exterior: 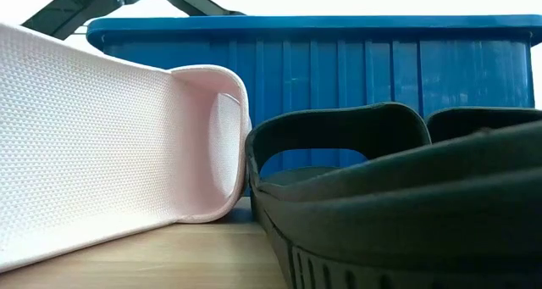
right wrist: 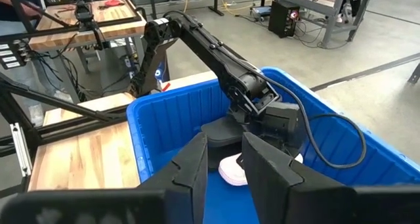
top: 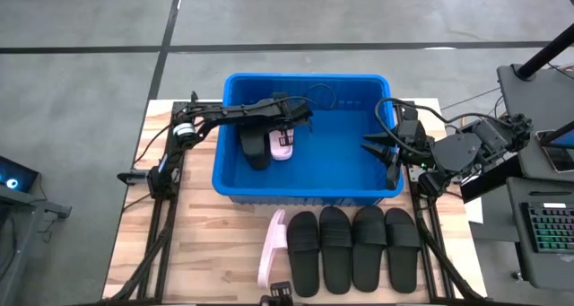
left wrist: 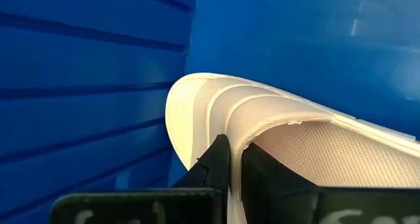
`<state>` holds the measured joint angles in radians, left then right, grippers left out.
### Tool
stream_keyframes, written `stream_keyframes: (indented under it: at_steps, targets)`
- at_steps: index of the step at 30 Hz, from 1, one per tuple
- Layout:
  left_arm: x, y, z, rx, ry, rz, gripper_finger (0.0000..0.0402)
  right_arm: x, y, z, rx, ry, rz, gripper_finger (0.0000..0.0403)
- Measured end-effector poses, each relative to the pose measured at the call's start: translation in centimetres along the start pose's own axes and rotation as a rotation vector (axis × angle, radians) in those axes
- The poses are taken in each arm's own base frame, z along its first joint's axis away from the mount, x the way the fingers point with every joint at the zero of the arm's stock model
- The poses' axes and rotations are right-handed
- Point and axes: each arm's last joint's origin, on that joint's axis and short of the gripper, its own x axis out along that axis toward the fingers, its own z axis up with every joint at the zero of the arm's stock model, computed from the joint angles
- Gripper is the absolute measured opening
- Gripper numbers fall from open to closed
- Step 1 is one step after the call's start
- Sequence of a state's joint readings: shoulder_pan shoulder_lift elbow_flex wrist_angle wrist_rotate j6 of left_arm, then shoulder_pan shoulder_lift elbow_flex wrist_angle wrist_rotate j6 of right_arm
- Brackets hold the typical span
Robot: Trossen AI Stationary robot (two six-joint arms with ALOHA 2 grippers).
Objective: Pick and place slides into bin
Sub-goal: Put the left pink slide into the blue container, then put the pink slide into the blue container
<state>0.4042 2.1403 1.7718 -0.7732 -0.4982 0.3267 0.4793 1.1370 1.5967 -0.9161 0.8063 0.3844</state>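
The blue bin (top: 235,176) stands mid-table. My left gripper (top: 289,131) reaches into it from the left and is shut on a pale pink slide (top: 281,146), which also shows in the left wrist view (left wrist: 275,119). A black slide (top: 254,151) lies on the bin floor beside it. My right gripper (top: 384,153) hangs open and empty over the bin's right part. In front of the bin, several black slides (top: 350,249) lie flat in a row, and a second pale pink slide (top: 272,248) stands on its side edge. My left gripper pinches a thin edge of the pale slide (left wrist: 237,148) between its two fingers (left wrist: 213,165). The fingers reach in from the table's left, slanting down. The slide sits low inside the bin; whether it rests on the floor I cannot tell.
The bin's ribbed near wall (exterior: 339,69) rises just behind the row of slides. In the low view the pale slide (exterior: 110,136) and a black slide (exterior: 381,196) fill the foreground. Arm frames stand along both table sides. A desk with a keyboard (top: 547,230) is at the right.
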Motion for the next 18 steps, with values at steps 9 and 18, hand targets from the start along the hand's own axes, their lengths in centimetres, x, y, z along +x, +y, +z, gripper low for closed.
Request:
stream_keyframes:
  at_steps: [9,18]
  targets:
    - [0.14,-0.15,-0.11,0.002,-0.011,-0.060,0.0107,0.00,0.01,0.00,0.000,0.001,0.002,0.0088]
    - [-0.44,0.05,-0.11,0.010,-0.011,-0.099,0.0279,0.00,0.00,0.00,0.000,0.001,0.002,0.0081]
